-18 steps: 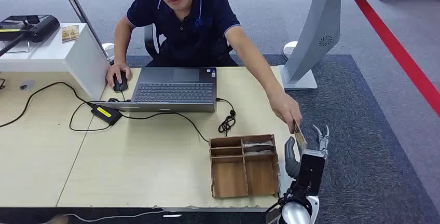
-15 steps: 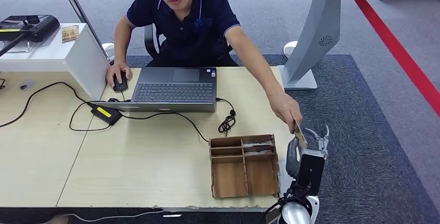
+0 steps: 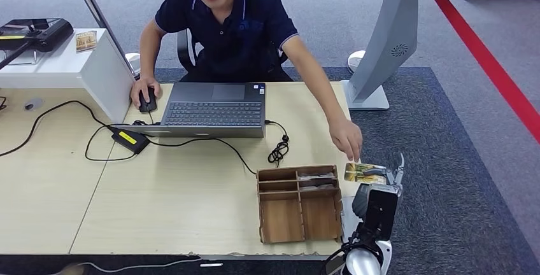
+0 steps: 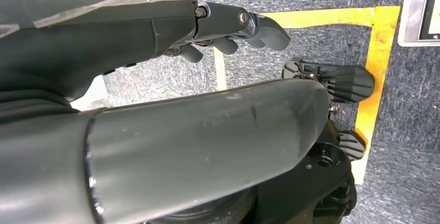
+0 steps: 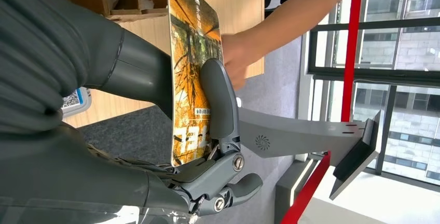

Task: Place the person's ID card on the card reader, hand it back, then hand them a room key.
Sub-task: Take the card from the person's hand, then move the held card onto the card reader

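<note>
Right hand (image 3: 377, 183) pinches the ID card (image 3: 363, 172) between thumb and a finger, just beyond the table's (image 3: 191, 192) right edge, beside the wooden organizer (image 3: 298, 203). Its long axis lies flat, pointing left toward the organizer. The card is yellow-orange with bamboo print. Before, the person's hand (image 3: 347, 139) held it tilted; now that hand is still at the card's edge. Left hand (image 4: 228, 27) hangs with fingers loosely curled, holding nothing.

Hidden and cut-off parts

The card (image 5: 191, 79) is partly covered by the right hand (image 5: 207, 146) (thumb behind, a finger across); its print is too small to read.
</note>
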Controlling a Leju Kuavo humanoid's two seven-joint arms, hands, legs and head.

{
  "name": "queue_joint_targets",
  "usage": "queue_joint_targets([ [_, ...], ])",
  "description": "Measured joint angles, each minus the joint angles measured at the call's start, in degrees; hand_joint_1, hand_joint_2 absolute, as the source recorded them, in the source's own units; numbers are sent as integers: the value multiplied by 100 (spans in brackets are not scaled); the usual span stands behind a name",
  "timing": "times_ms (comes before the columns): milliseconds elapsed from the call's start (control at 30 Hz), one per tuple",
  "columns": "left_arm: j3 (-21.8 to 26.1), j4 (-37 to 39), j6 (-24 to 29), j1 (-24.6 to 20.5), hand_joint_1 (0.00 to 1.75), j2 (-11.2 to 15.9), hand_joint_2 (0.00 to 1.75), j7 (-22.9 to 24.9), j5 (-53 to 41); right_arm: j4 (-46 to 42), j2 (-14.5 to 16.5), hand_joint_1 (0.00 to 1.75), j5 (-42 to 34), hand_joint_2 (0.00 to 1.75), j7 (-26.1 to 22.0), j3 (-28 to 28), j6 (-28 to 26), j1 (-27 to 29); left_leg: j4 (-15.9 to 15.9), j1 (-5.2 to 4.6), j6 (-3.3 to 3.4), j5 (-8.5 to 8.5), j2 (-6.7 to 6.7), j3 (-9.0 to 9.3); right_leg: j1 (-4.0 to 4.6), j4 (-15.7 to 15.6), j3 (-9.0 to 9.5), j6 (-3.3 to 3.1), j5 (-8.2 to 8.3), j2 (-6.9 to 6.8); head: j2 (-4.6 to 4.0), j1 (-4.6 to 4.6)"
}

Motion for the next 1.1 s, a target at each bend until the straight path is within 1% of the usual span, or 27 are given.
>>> queue_joint_targets([
  [200,1,0,-2,0,0,0,0,0,0,1,-1,175,57,175,28,0,0,2,0,0,0,0,0,0,0,0,0,0,0,0,0,0],
  [567,-1,0,22,0,0,0,0,0,26,173,-28,175,481,175,111,-59,0,103,0,0,0,0,0,0,0,-1,-1,0,0,0,0,1],
  [733,1,0,22,0,0,0,0,0,41,368,-53,175,894,175,166,-203,-2,115,0,0,0,0,0,0,0,-1,-1,0,0,0,0,1],
  [1100,2,0,42,1,0,0,0,0,69,801,-61,175,1282,175,166,-556,-2,137,0,0,0,0,0,0,0,-1,-1,0,0,0,0,0],
])
